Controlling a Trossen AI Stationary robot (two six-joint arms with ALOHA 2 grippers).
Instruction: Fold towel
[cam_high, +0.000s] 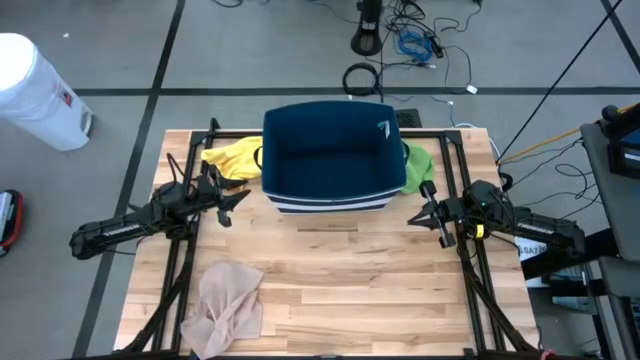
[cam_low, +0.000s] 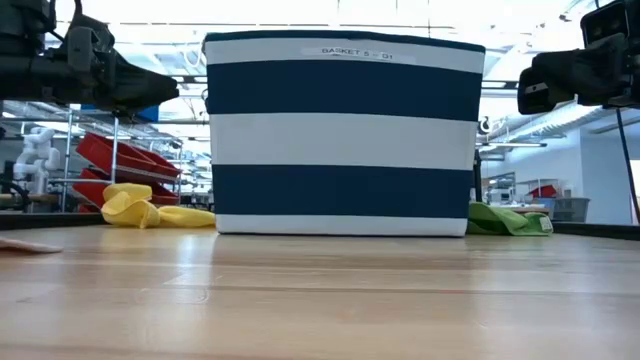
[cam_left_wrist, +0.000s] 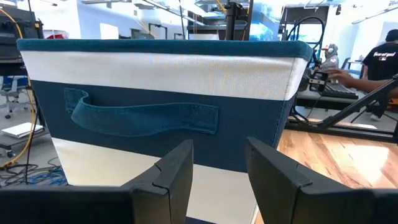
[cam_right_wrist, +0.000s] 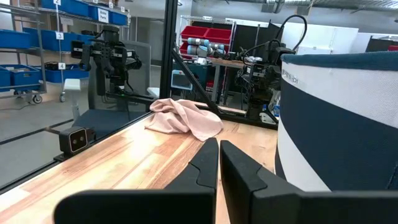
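The towel (cam_high: 225, 305), a crumpled beige-pink cloth, lies bunched on the wooden table near its front left corner. It also shows in the right wrist view as a rumpled towel (cam_right_wrist: 183, 118) beyond the fingers. My left gripper (cam_high: 235, 200) hovers above the table's left side, level, pointing at the striped basket, its fingers open (cam_left_wrist: 219, 152) with nothing between them. My right gripper (cam_high: 428, 212) hovers above the right side, level, its fingers shut (cam_right_wrist: 219, 149) and empty. Both are well clear of the towel.
A navy-and-white striped basket (cam_high: 325, 155) stands at the table's far middle between the arms. A yellow cloth (cam_high: 232, 158) lies by its left side and a green cloth (cam_high: 418, 165) by its right. A person (cam_left_wrist: 379, 62) works at a bench beyond the table.
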